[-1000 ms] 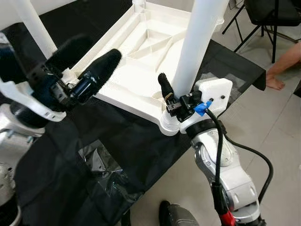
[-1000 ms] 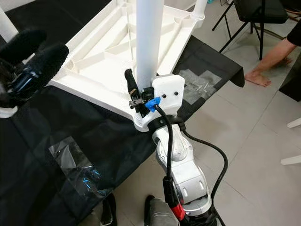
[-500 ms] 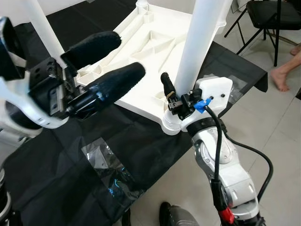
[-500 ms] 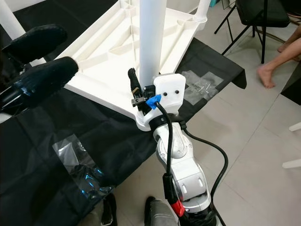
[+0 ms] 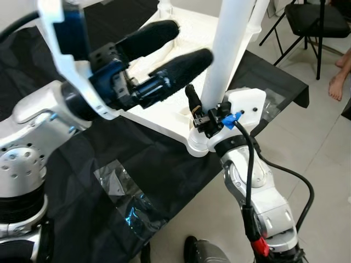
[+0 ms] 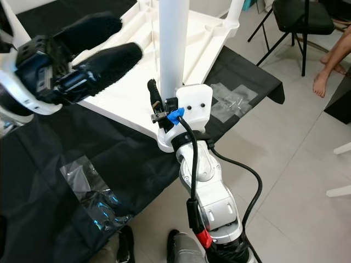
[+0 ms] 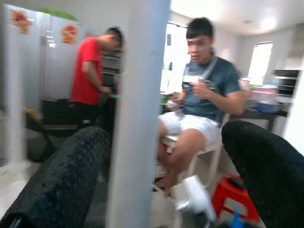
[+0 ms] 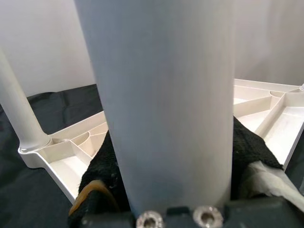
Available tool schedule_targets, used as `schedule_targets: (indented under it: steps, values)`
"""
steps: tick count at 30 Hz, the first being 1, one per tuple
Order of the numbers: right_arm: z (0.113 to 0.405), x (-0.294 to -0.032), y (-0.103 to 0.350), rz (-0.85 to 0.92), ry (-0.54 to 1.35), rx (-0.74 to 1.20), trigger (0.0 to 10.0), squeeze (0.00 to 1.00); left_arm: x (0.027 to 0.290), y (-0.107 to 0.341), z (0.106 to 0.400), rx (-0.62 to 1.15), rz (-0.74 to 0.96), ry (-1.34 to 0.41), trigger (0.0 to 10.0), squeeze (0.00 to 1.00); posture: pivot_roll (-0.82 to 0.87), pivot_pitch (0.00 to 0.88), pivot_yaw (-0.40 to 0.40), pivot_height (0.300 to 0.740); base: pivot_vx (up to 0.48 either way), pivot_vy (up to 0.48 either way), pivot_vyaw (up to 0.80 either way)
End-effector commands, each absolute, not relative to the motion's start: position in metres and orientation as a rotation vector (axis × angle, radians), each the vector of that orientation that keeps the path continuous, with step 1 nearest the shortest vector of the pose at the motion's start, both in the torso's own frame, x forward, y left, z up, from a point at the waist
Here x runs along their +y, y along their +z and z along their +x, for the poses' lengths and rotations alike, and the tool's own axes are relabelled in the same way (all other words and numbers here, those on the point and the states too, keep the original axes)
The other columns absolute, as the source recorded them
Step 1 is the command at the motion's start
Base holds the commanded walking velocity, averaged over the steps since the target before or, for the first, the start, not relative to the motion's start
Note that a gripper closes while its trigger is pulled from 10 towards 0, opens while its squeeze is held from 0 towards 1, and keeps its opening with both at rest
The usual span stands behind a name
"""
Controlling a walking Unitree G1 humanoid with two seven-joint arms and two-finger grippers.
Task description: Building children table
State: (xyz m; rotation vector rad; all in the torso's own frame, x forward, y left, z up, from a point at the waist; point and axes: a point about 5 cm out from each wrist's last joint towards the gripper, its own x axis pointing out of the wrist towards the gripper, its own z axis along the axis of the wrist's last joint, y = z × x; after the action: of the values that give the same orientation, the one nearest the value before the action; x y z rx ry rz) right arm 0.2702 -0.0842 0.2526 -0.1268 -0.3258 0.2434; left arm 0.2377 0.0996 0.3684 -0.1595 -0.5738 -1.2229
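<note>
The left gripper (image 5: 181,46) has been swinging in over the last second, from well off to the side to just beside the white table leg (image 5: 230,49), and its two black fingers are now spread wide with the leg lining up between them in the left wrist view (image 7: 137,114). Neither finger is touching the leg yet. I judge this as the left arm coming in to steady or take a second hold on the leg while it is seated in its corner.

The right gripper (image 6: 167,109) is clamping the same leg low down, right above the corner socket (image 5: 198,148) of the upturned white tabletop (image 6: 126,82), just as a second ago. The right wrist view is showing its fingers (image 8: 102,166) pressed against both sides of the leg (image 8: 161,95).

The tabletop is lying underside up on a black sheet (image 5: 142,164), beyond both grippers, with another leg (image 8: 19,114) already standing at a far corner. Below the left gripper a clear plastic bag (image 6: 88,186) is lying on the sheet; what it holds is too hard to tell.

Two people are showing in the left wrist view, beyond the leg.
</note>
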Motion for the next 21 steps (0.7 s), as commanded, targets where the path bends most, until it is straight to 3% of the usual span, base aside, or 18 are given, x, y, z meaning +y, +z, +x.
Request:
schedule_targets:
  steps: [1,10,21]
  values:
    - [0.285,-0.100,0.199,-0.197,0.161,-0.045,10.0,0.00,0.093,0.368,0.235,-0.580,-0.140,-1.244,10.0,0.00,0.02,0.292,-0.039,0.740,0.000,0.000,0.00]
    - [0.286,-0.099,0.199,-0.197,0.165,-0.041,10.0,0.00,0.054,0.389,0.250,-0.622,-0.104,-1.177,10.0,0.00,0.02,0.294,-0.040,0.740,0.000,0.000,0.00]
    - [0.288,-0.099,0.199,-0.198,0.167,-0.042,10.0,0.00,0.032,0.395,0.267,-0.641,-0.087,-1.105,10.0,0.00,0.02,0.290,-0.042,0.740,0.000,0.000,0.00]
